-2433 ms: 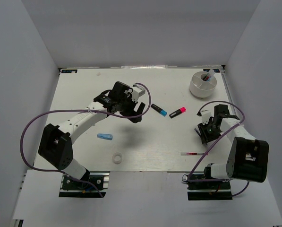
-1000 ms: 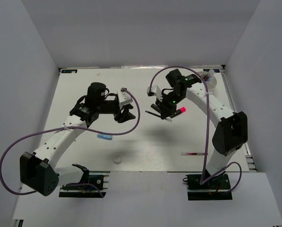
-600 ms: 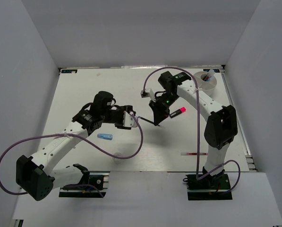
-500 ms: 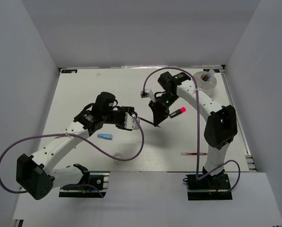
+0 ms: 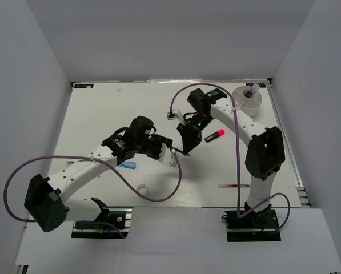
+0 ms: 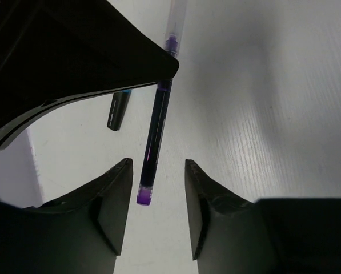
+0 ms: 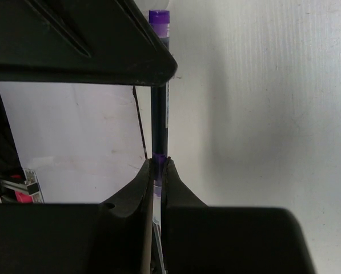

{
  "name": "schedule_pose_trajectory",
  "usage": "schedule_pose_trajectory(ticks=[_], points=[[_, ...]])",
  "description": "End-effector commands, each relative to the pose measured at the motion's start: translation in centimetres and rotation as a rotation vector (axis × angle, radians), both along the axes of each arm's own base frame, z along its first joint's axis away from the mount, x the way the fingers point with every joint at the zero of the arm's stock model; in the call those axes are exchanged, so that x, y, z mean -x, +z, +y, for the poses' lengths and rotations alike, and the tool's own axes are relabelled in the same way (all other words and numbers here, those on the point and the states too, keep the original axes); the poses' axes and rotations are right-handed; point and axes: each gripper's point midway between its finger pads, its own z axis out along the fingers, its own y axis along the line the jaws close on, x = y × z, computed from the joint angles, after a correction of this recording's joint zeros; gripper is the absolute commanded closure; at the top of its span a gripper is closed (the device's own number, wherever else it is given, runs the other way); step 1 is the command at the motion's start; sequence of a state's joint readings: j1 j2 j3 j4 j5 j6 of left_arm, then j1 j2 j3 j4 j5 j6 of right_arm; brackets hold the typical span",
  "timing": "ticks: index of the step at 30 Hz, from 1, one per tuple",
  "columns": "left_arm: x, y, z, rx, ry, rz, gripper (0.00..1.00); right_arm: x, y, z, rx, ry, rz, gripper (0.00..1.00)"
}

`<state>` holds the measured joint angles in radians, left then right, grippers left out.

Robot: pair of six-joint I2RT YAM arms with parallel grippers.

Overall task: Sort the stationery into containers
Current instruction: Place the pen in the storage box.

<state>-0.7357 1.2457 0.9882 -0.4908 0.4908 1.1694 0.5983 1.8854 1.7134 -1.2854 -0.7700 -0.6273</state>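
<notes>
My right gripper (image 7: pixel 160 161) is shut on a thin dark-blue pen (image 7: pixel 159 108) and holds it above the table's middle. The pen's purple end (image 6: pixel 143 194) hangs between the fingers of my left gripper (image 6: pixel 157 163), which is open and touches neither side of it. In the top view the left gripper (image 5: pixel 168 153) and the right gripper (image 5: pixel 184 147) meet tip to tip. A black marker with a blue cap (image 6: pixel 118 110) lies on the table below them. The round white container (image 5: pixel 246 101) stands at the back right with some pens in it.
A pink-capped marker (image 5: pixel 215 136) lies right of the right gripper. A light-blue tube (image 5: pixel 129 165) lies partly under the left arm, with a white tape ring (image 5: pixel 141 190) nearer the front. A red pen (image 5: pixel 234 185) lies at the front right. Grey walls enclose the table.
The left gripper has swung right and forward to the pen's end, its jaws narrowing by more than half. The right gripper, now holding the pen, has moved up and far to the left.
</notes>
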Motion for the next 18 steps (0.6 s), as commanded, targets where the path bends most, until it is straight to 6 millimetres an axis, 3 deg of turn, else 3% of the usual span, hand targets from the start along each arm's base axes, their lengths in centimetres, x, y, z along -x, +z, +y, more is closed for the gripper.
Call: schedule_pose_trajectory(ticks=[1, 6, 11, 15, 18], points=[[-0.2, 0.3, -0.3, -0.020, -0.013, -0.048, 0.50, 0.6, 0.8, 0.4, -0.015, 0.002, 0.033, 1.00], [0.0, -0.2, -0.8, -0.042, 0.001, -0.044, 0.69, 0.7, 0.9, 0.4, -0.015, 0.003, 0.033, 1.00], [0.1, -0.5, -1.0, -0.051, 0.006, -0.053, 0.81, 0.4, 1.6, 0.6, -0.027, 0.007, -0.001, 1.00], [0.1, -0.5, -1.2, -0.037, 0.044, -0.031, 1.00, -0.4, 3.5, 0.4, -0.051, -0.003, -0.081, 0.84], [0.1, -0.5, -1.2, -0.016, 0.077, -0.004, 1.00, -1.4, 4.1, -0.1, -0.042, -0.028, -0.133, 0.67]])
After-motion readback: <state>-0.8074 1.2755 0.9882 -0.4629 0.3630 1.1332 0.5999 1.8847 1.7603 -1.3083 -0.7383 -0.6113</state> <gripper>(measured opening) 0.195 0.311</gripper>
